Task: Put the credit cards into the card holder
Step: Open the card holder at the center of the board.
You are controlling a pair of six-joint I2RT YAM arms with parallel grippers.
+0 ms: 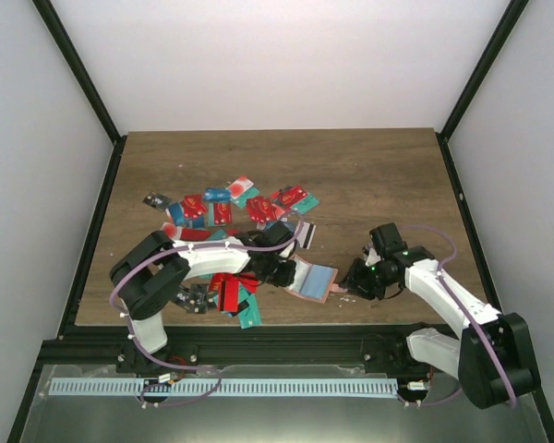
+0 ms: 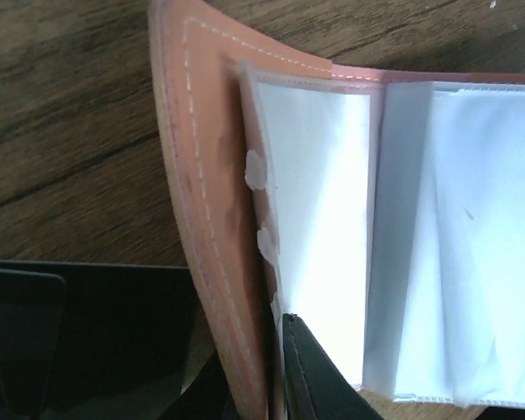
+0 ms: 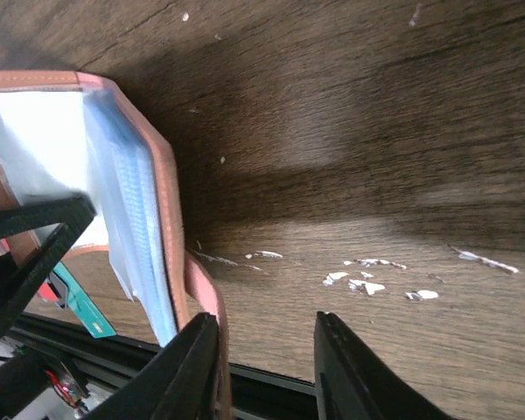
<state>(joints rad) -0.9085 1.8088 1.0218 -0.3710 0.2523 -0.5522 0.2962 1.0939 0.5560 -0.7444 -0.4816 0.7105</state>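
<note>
Card holder: lying open on the table near the front edge, between the two grippers, clear sleeves facing up.
Credit cards: mostly scattered in a heap behind the holder, some more beside the left arm near the front edge. Something light blue shows in one sleeve, but cannot tell if it is a card.
Left gripper: pressed together on the left leather cover, one finger on the sleeve side, the other under the flap.
Right gripper: spread; the pink right edge just touches the inner face of one finger and is not pinched.
Step in hand: probably holding the holder open so that a sleeve can take a card.
Good way: keep the pinched cover low and flat, without pulling, so the sleeves do not fan closed. Send the right gripper for a single card at the edge of the heap, not an overlapped one. Enter the card edge first, in line with the sleeve mouth.
Risk: thin sleeves may stick together; the light holder may slide.
Writing: no brand or text readable; cards too small in the top view, only stitching on the leather.
</note>
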